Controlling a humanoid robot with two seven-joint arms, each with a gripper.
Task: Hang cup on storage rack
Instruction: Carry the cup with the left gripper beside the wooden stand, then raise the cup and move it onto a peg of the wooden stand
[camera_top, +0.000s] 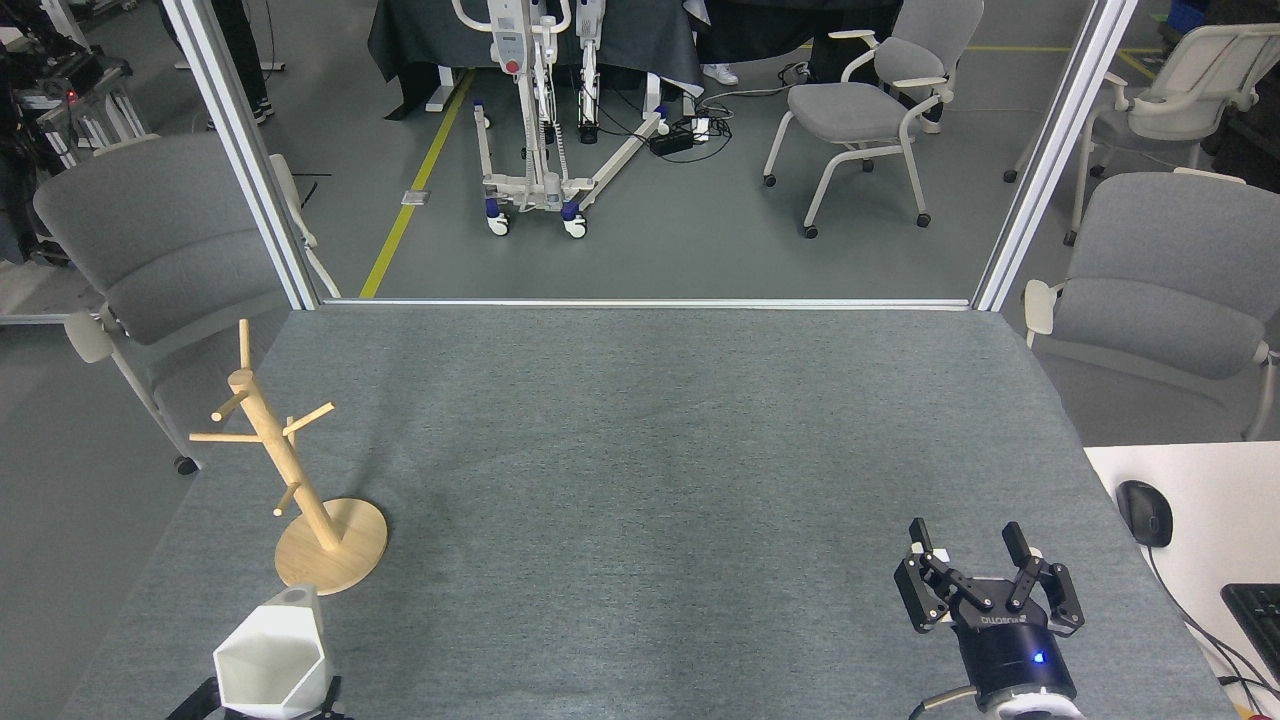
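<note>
Table (640, 450) covering — grey woven cloth, matt, finely textured. Storage rack (300, 480), lower left: pale unfinished-looking wood, smooth, low sheen. Cup (272, 655), bottom left — white, matt, flat facets. Right gripper (968, 560), lower right: black hard-surfaced housing, slightly glossy.

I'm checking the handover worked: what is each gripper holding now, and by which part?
The left gripper holds the cup by its lower body. The right gripper is open, holding nothing.
</note>
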